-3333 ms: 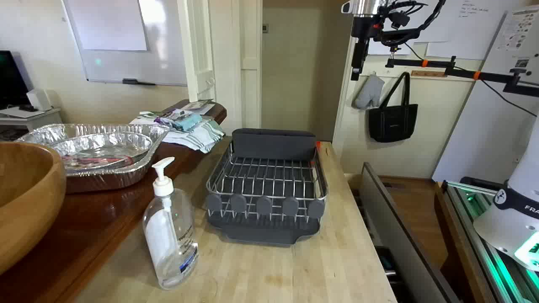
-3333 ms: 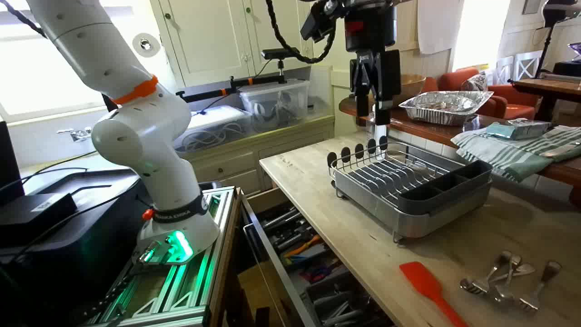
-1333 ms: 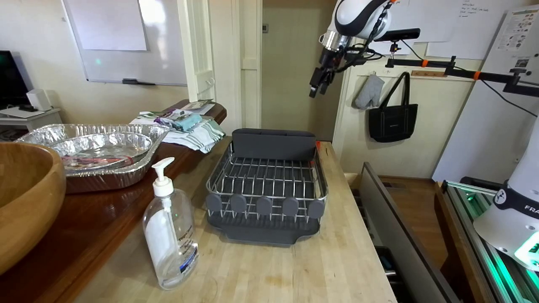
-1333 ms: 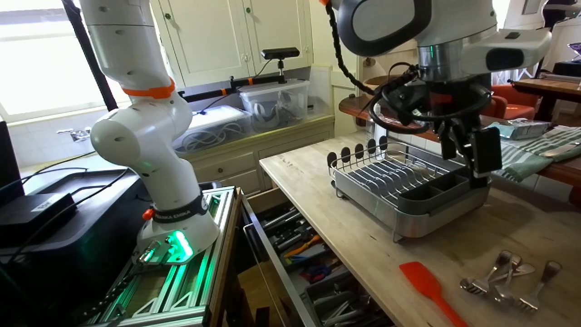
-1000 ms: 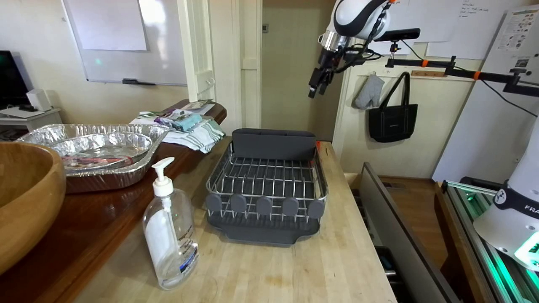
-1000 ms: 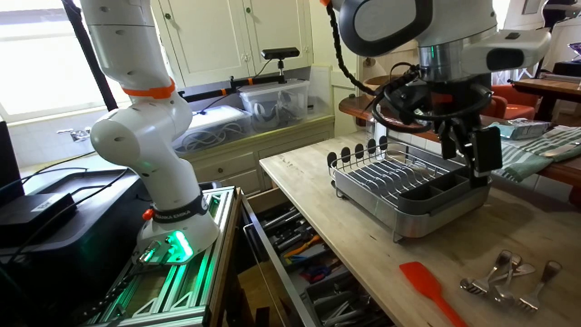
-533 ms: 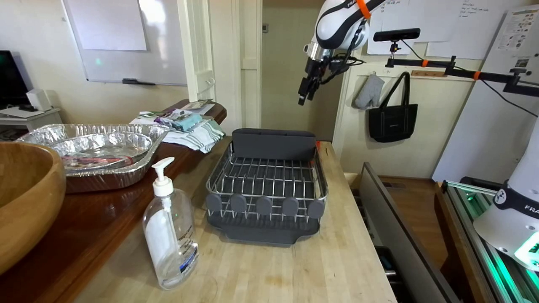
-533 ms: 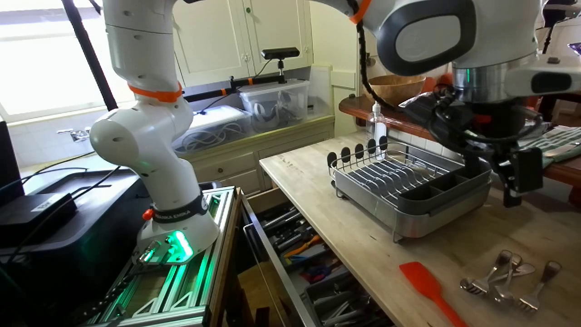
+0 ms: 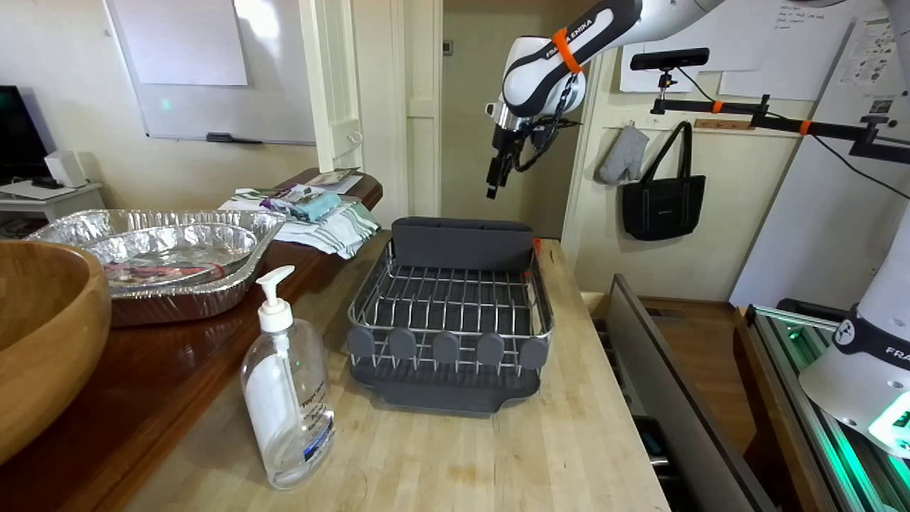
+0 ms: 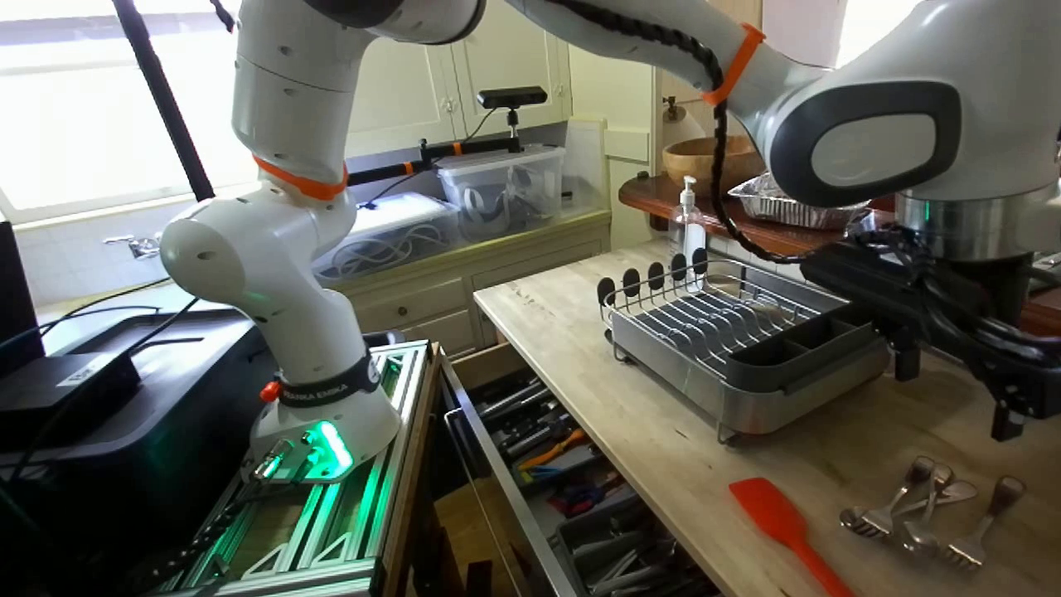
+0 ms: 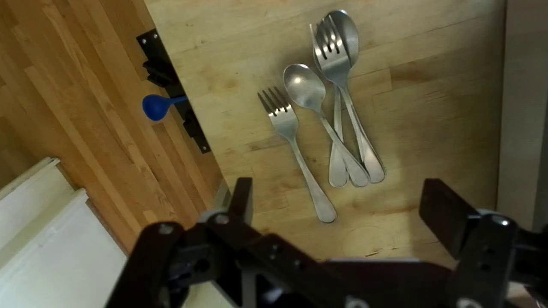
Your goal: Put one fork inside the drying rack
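The drying rack, a dark grey tray with a silver wire grid, stands on the wooden counter in both exterior views [image 9: 462, 245] [image 10: 763, 410]. A fork [image 11: 295, 147] lies alone on the counter in the wrist view, handle toward my gripper. Beside it, a second fork [image 11: 337, 70] lies over a spoon, with another spoon [image 11: 305, 87] crossing their handles. The cutlery shows at the lower right in an exterior view, with the lone fork [image 10: 986, 526] at its right side. My gripper [image 11: 338, 192] is open and empty above the counter, past the rack's cutlery-cup end in an exterior view [image 10: 957, 398].
A red spatula [image 10: 775, 514] lies between rack and counter edge. An open drawer [image 9: 661, 384] of utensils sits below that edge. A soap pump bottle [image 9: 288, 405] stands near the rack. Foil trays [image 9: 178, 263] and a wooden bowl [image 9: 50, 341] are on the adjoining table.
The arm has carried my gripper along and past the rack toward the cutlery, and lowered it. The cutlery, rack and spatula have not moved.
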{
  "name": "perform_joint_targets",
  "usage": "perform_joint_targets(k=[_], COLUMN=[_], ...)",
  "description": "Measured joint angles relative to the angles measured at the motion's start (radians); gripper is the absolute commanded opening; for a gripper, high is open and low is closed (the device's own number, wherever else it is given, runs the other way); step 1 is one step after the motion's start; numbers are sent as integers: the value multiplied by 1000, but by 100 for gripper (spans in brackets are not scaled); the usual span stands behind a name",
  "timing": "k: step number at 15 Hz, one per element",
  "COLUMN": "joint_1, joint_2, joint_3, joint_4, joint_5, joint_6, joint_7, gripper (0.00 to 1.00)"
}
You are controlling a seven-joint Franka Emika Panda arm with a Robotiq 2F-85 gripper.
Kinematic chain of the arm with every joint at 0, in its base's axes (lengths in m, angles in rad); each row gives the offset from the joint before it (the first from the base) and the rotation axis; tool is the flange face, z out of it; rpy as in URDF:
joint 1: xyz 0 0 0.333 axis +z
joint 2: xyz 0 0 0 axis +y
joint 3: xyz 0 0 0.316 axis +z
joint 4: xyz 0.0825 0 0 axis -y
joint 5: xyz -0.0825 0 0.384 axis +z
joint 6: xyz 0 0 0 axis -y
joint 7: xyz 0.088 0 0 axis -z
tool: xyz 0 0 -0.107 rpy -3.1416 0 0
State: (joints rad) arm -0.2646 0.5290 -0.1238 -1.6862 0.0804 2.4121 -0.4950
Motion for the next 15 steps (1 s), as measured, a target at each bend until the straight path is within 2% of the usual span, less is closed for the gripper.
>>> perform_joint_targets(k=[6,15], joint_1=[-59,-67], joint_2=[148,272], joint_3=[68,77], joint_4=[116,185], joint_5=[2,1], joint_6=[0,36], joint_7=[-37,7], gripper=[100,100])
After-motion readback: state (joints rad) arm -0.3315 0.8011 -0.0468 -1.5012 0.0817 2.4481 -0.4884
